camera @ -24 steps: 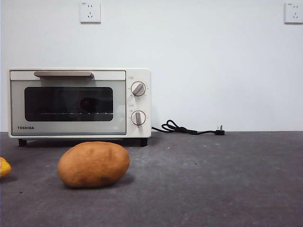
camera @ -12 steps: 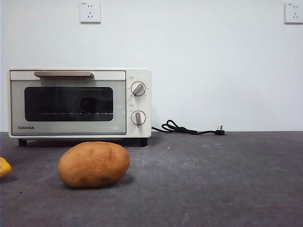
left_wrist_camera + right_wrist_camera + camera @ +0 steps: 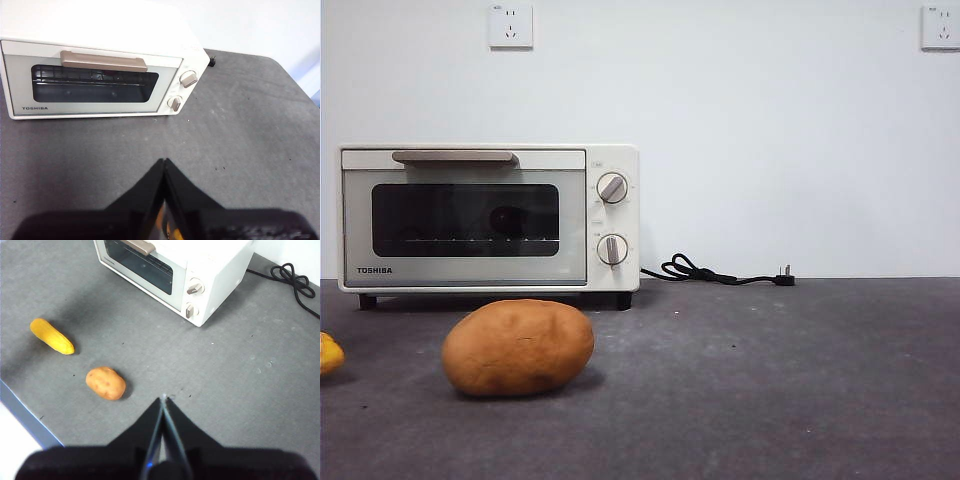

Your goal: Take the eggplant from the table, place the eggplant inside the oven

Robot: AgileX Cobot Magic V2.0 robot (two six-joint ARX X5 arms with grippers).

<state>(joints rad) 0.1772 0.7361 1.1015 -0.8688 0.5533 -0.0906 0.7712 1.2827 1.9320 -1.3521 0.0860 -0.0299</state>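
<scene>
Eggplant is dimly seen inside the oven, so the whole of the task can be judged done: neither the left gripper (image 3: 164, 162) nor the right gripper (image 3: 163, 399) holds anything, each having its jaws pressed together, raised above the table (image 3: 790, 380). Outward from the right gripper, a potato (image 3: 105, 383) is found at about ten o'clock and a yellow corn cob (image 3: 51, 336) further along the same line, with the oven (image 3: 200, 270) at twelve. The oven door (image 3: 465, 225) is seen closed, so finding the eggplant, gripping it, opening the door and placing it inside are all judged done.
</scene>
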